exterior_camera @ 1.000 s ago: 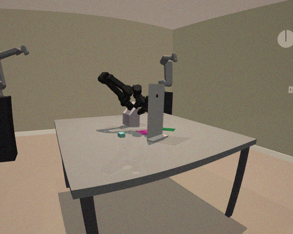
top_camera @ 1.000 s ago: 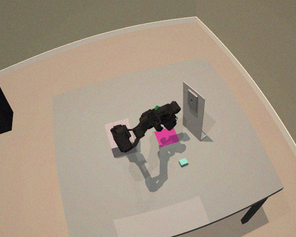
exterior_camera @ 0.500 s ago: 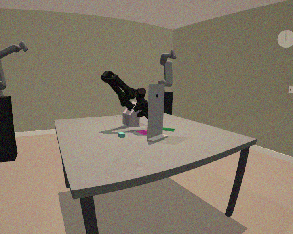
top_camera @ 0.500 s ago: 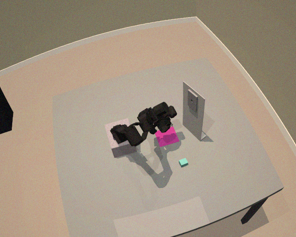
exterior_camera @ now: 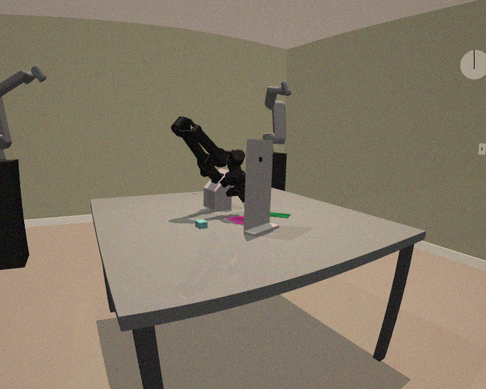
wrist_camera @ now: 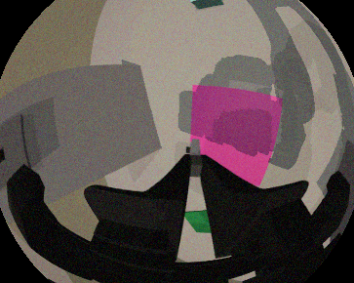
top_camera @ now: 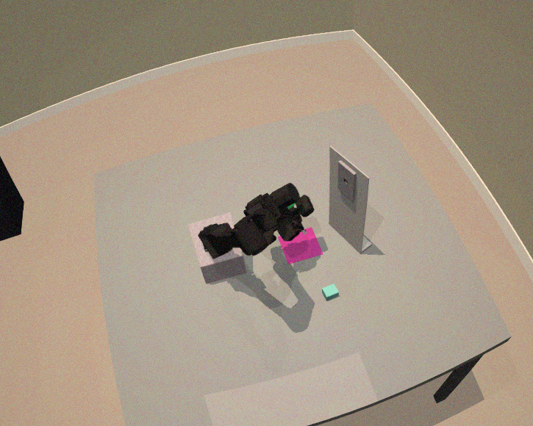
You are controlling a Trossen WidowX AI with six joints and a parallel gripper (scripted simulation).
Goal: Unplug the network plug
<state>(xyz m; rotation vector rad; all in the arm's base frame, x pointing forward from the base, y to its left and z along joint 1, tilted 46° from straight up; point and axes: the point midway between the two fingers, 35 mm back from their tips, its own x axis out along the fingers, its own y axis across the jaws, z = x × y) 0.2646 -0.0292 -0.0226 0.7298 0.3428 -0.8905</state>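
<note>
My gripper [top_camera: 302, 230] [wrist_camera: 194, 159] is shut on the network plug [top_camera: 304, 232] [wrist_camera: 195, 145], a small grey piece with a dark spot beside it, at the fingertips. The gripper points down and holds the plug above the table, near the magenta square [top_camera: 303, 255] [exterior_camera: 236, 220] [wrist_camera: 208, 109]; the exact height is hard to tell. The upright panel [top_camera: 349, 219] [exterior_camera: 257, 188] [wrist_camera: 105, 107] stands apart from the gripper. Its socket [top_camera: 345, 181] is empty. In the exterior view the panel hides the fingertips and plug.
A green patch [top_camera: 291, 206] [exterior_camera: 279, 215] [wrist_camera: 198, 222] lies on the table, partly hidden by the arm in the top view. A teal block [top_camera: 330, 291] [exterior_camera: 200, 224] [wrist_camera: 208, 4] lies near the magenta square. The arm stands on a pinkish base block [top_camera: 225, 269] [exterior_camera: 217, 200].
</note>
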